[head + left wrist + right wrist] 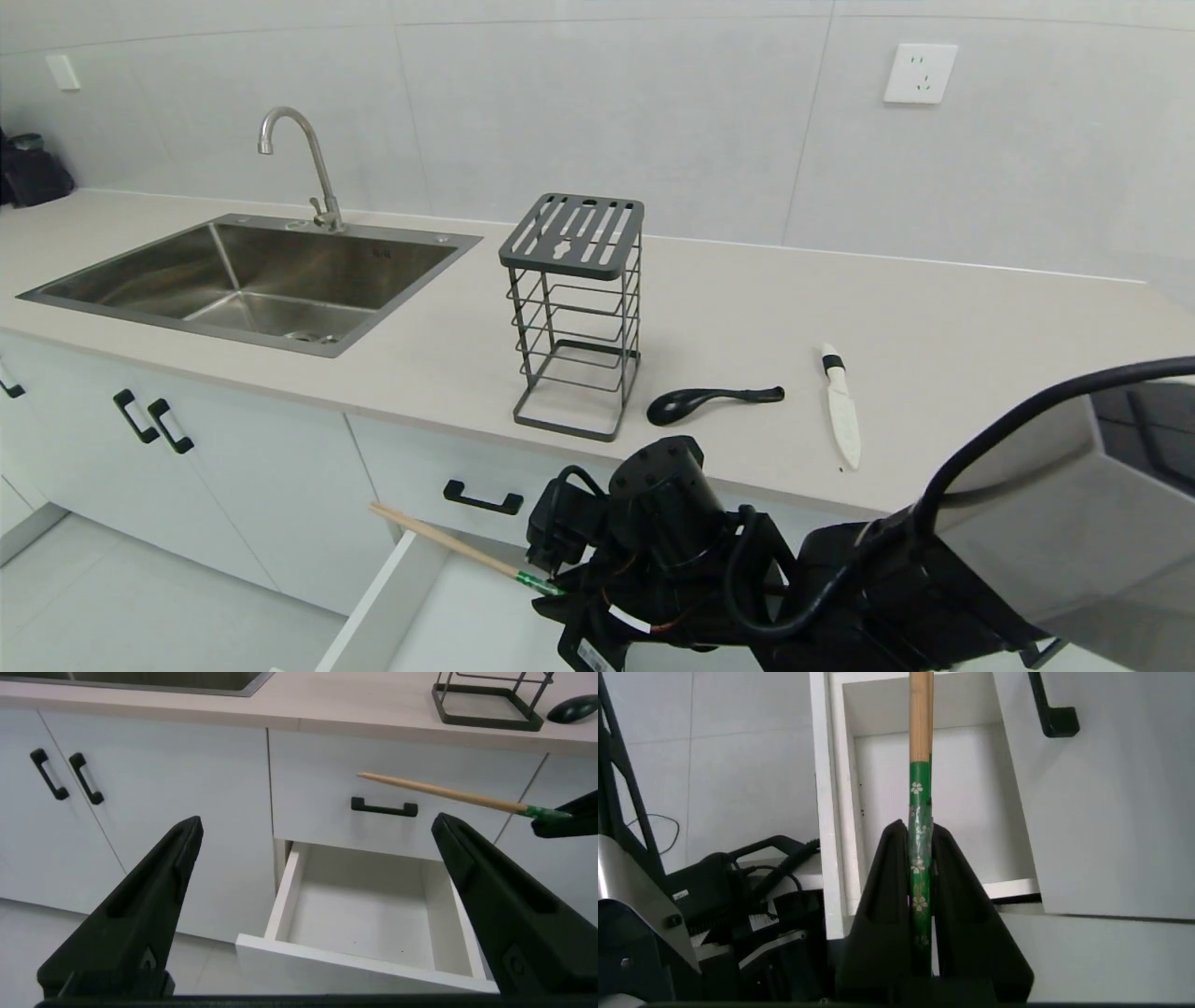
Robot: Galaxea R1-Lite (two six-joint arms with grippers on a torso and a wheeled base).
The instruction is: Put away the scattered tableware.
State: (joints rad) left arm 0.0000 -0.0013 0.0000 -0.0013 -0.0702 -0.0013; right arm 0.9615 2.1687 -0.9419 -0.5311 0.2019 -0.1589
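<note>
Below the pale stone counter the white drawer stands open. The left claw hangs released; the right claw clenches a green-ended wooden chopstick over the drawer — let go here, its long tip could catch the rim and tumble floorward.

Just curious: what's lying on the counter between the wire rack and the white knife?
A black spoon lies flat between the rack and the knife; the head view shows it.
</note>
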